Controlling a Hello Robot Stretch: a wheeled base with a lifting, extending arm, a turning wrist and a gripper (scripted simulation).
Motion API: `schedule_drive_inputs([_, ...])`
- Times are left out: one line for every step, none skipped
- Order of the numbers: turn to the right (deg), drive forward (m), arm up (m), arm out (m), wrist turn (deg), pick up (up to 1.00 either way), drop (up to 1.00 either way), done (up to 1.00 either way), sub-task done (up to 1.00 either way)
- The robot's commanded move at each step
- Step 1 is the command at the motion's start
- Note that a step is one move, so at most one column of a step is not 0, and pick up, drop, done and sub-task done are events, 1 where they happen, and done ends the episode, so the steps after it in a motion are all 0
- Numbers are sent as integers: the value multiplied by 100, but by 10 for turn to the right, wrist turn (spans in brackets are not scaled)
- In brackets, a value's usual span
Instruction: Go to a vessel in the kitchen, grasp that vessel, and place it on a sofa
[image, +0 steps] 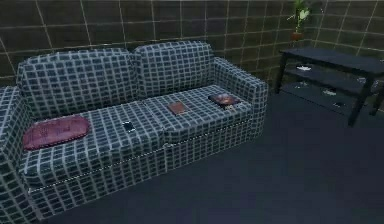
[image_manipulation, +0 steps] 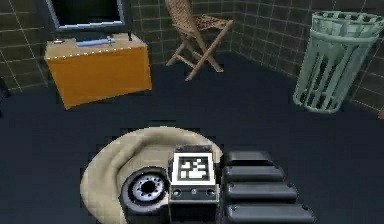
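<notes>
Checking the arm side view, I find the gripper (image_manipulation: 145, 192) at the bottom edge, against a large beige rounded object (image_manipulation: 105, 165). I cannot tell the jaw state or whether it holds anything. Ahead, a pink flat cushion (image: 55, 131) lies at the dark grid-patterned fabric sofa's (image: 80, 80) left seat edge.

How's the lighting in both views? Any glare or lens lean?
Forward view: dim and even, no glare; the sofa stands out pale against the dark floor, and the table nearly merges with the wall. Arm side view: equally dim, the orange cabinet is a bright patch; the bin leans only through the lens.
</notes>
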Motion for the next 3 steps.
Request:
schedule_drive_inputs([0,100,0,0,0,0,0,0,0])
schedule_drive_inputs([-450,0,0,0,0,0,0,0,0])
schedule_drive_inputs([-450,0,0,0,0,0,0,0,0])
